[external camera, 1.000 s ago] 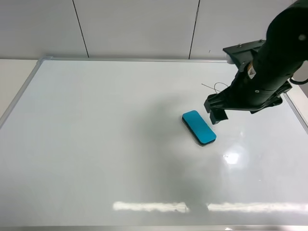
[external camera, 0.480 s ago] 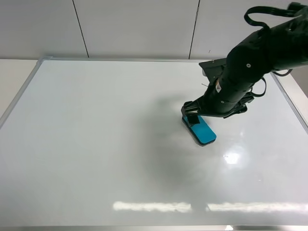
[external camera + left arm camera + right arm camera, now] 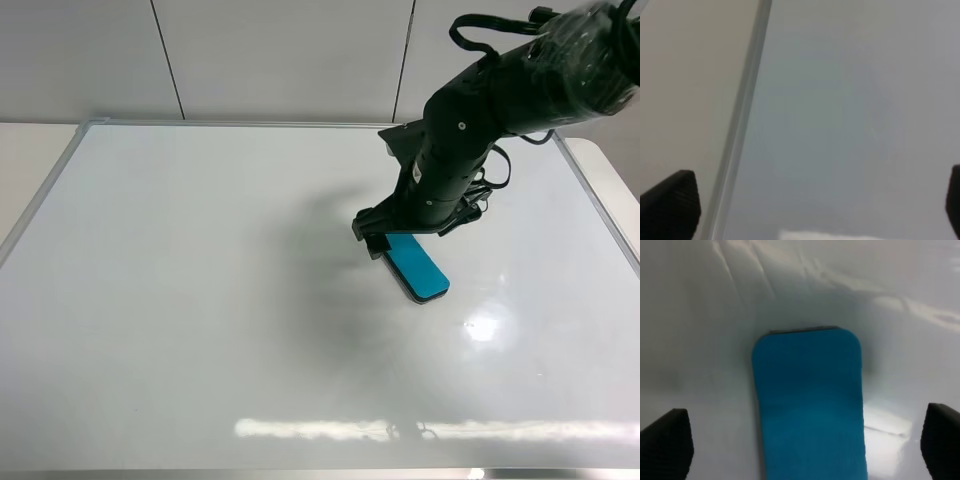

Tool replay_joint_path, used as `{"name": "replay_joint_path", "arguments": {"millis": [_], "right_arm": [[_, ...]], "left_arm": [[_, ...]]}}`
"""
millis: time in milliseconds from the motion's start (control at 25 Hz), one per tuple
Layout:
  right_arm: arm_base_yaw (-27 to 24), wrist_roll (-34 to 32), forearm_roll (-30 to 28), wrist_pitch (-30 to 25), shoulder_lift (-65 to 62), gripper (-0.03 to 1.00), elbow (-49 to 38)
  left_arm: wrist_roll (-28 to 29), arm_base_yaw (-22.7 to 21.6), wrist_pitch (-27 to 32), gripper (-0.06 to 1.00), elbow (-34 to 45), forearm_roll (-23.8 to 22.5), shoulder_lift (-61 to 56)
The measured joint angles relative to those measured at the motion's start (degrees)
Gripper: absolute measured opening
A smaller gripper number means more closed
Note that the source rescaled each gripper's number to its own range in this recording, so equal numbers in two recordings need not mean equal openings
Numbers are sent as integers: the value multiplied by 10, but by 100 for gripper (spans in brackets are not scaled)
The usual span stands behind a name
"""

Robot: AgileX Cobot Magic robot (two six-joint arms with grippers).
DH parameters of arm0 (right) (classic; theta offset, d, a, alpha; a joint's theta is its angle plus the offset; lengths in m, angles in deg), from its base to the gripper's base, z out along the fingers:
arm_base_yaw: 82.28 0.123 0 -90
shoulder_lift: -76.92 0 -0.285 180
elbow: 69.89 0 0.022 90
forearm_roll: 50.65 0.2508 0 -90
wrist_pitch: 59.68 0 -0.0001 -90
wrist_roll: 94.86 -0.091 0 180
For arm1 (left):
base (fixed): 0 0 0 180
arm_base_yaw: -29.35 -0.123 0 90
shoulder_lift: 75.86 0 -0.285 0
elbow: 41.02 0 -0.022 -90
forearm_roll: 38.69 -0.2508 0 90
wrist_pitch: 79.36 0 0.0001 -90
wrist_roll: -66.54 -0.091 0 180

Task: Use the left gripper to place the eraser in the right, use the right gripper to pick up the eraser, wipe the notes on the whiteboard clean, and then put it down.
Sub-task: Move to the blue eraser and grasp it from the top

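Observation:
The teal-blue eraser (image 3: 424,271) lies flat on the whiteboard (image 3: 200,280), right of the middle. My right gripper (image 3: 383,240) hangs just over the eraser's upper-left end. In the right wrist view the eraser (image 3: 807,405) lies between the two black fingertips (image 3: 665,442), with a gap on each side, so the gripper (image 3: 805,445) is open and holds nothing. The left wrist view shows my left gripper (image 3: 810,200) open over bare whiteboard, beside the silver frame (image 3: 740,135). The left arm is outside the high view. The right arm hides the notes.
The silver frame (image 3: 40,200) runs round the board, with a pale table surface (image 3: 30,150) beyond its left edge. A panelled wall (image 3: 280,60) stands behind. Light glare (image 3: 482,328) sits on the board below the eraser.
The right arm has swung left from beside the eraser to over its upper-left end, covering the notes. The eraser has not moved.

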Motion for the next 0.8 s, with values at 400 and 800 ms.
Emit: {"name": "replay_joint_path", "arguments": {"millis": [400, 800], "right_arm": [[0, 23, 28, 7, 28, 80, 0], [0, 41, 30, 9, 28, 80, 0]], "left_arm": [[0, 0, 0, 100, 0, 0, 0], [0, 0, 0, 100, 0, 0, 0]]}}
